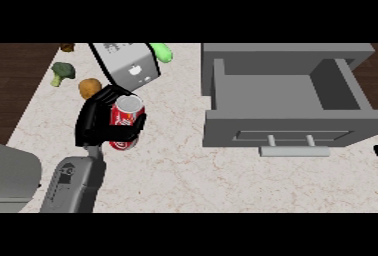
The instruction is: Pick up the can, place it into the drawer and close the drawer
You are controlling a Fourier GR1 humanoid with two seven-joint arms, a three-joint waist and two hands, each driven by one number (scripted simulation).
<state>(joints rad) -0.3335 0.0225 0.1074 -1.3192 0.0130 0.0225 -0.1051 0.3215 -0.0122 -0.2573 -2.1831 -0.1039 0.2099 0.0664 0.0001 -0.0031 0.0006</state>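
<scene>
A red can (127, 116) with a silver top sits in my left hand (94, 122), at the left of the counter. The black fingers and thumb curl round its sides, and its red base pokes out below the hand. The can leans, top pointing away from me. I cannot tell whether it touches the counter. The grey drawer (269, 92) stands pulled open at the right, its inside bare, with a bar handle (292, 141) on its front. It lies well to the right of the can. A dark sliver of my right hand (375, 150) shows at the right edge.
Just behind the can stands a grey box-shaped appliance (125, 64). Around it lie a brown potato (89, 88), a broccoli floret (61, 72) and a green vegetable (163, 52). Bare marble counter (192, 175) stretches between the hand and the drawer. The counter's left edge meets dark floor.
</scene>
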